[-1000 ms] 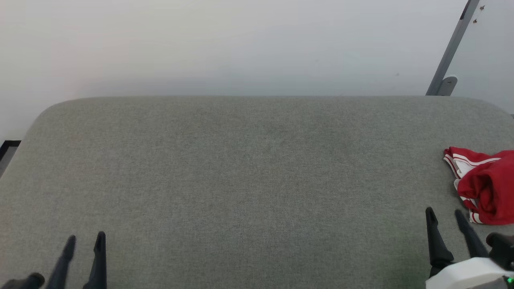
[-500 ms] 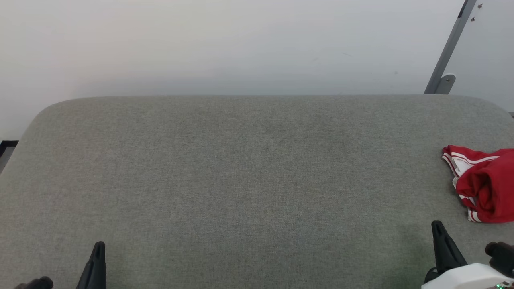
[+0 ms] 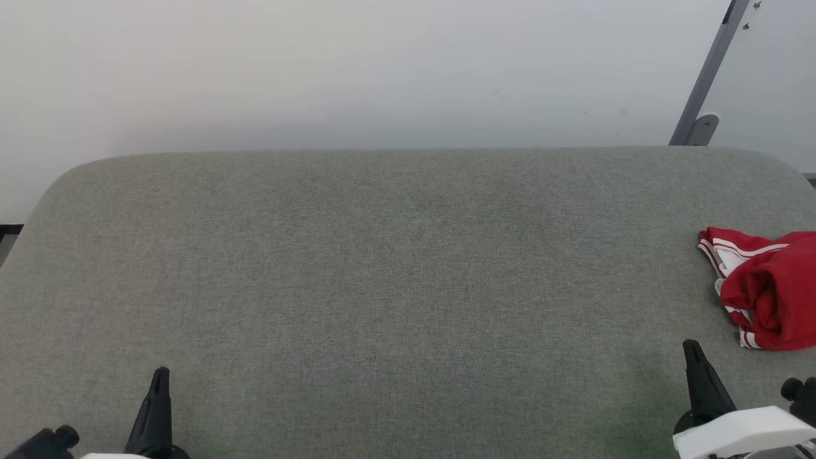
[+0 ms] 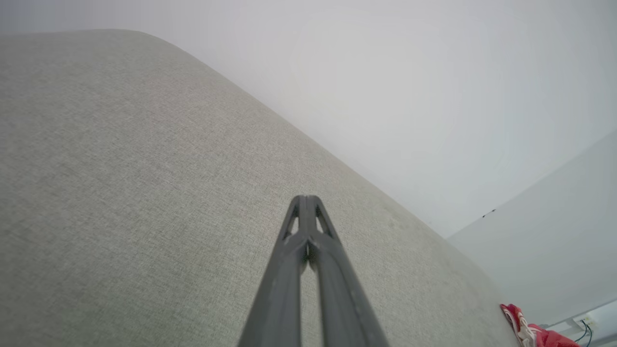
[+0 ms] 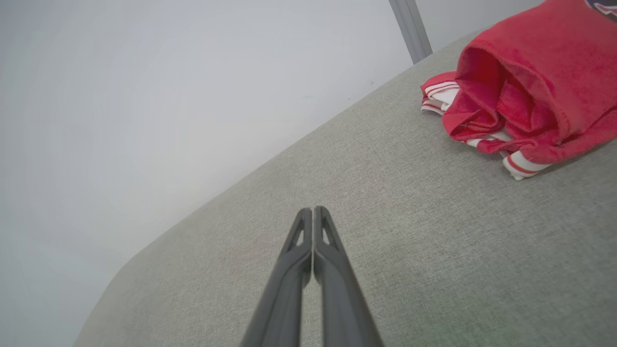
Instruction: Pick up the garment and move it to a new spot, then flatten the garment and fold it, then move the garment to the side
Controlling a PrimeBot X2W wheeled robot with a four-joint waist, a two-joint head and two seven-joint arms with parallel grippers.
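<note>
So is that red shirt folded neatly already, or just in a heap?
In a heap. The garment lies crumpled on the grey cushion, striped trim poking from loose red folds.

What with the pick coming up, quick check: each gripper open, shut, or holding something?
Left gripper: shut, holding nothing.
Right gripper: shut, holding nothing; the garment lies apart from it.

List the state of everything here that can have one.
garment: crumpled in a heap at the right side of the grey surface, unfolded, not held.
left gripper: shut, empty.
right gripper: shut, empty, apart from the garment.
</note>
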